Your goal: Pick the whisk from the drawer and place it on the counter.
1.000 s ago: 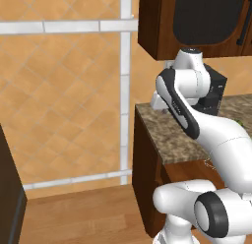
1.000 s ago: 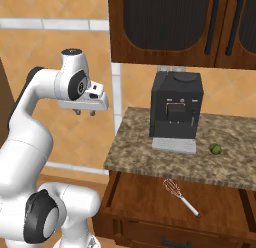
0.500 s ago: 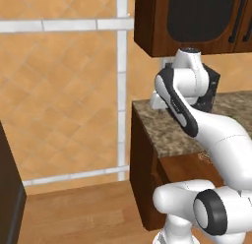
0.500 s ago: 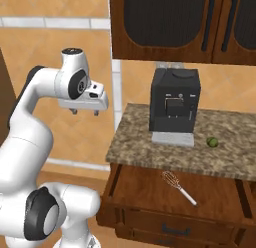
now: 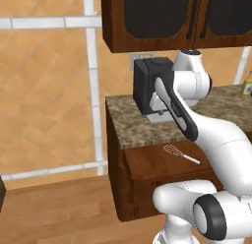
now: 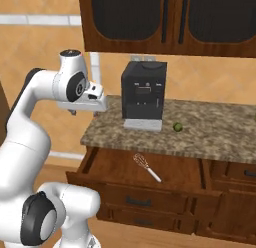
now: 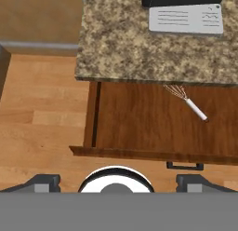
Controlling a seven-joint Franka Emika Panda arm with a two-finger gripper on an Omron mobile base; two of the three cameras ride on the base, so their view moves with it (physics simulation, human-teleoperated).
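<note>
Both fingertips [image 7: 44,180] of the gripper [image 7: 116,181] stood wide apart and held nothing, high above the open drawer [image 7: 139,127], where the whisk [image 7: 186,100] lay flat on the wooden bottom, just under the edge of the counter [image 7: 121,44].

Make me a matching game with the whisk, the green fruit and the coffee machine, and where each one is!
Things:
1. whisk
2. small green fruit
3. black coffee machine

Places:
A. on the counter, to the right of the other thing standing there
B. on the counter, just below the wall outlet
C. lying in the open drawer

Pairs: 1-C, 2-A, 3-B
</note>
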